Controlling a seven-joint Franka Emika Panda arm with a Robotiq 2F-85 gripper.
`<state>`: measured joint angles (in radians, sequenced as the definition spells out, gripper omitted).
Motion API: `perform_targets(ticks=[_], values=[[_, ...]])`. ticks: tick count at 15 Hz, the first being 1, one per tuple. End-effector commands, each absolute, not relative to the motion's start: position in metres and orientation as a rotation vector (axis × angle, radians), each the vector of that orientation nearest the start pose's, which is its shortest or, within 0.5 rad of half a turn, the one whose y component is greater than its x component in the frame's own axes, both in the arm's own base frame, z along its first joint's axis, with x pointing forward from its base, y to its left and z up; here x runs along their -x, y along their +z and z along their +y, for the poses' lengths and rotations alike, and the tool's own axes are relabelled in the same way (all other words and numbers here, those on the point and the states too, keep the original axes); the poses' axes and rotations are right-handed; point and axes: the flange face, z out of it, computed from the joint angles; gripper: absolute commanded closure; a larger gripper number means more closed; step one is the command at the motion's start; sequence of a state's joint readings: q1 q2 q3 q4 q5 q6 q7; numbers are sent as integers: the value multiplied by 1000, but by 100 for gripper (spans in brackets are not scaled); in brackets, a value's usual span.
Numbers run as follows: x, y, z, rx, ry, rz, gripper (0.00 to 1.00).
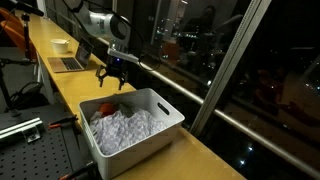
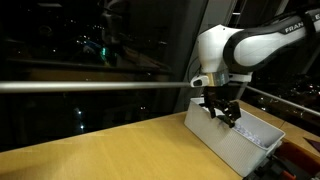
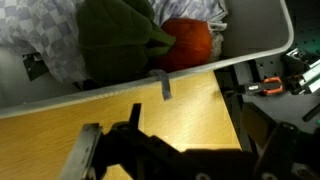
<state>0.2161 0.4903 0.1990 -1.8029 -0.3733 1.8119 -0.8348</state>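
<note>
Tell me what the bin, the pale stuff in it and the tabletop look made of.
The bin is likely plastic: white, with thin smooth walls and a moulded rim. The pale stuff looks like fabric, matte and crumpled into soft folds. The tabletop is wood or wood-look laminate, yellowish with a slight sheen; I cannot tell which.

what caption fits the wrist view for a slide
Open gripper above a wooden table, beside a white bin holding pale cloth and a red plush vegetable with green leaves.
</note>
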Motion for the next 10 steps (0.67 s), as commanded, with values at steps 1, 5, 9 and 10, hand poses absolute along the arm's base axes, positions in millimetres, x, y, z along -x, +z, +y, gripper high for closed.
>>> perform_targets(ticks=[1,5,9,10], values=[[-564,248,204,2395,797,-2095,1],[-563,241,200,2397,793,-2083,14],[-561,233,196,2396,799,-2072,24],[-561,231,195,2395,798,-2069,22]])
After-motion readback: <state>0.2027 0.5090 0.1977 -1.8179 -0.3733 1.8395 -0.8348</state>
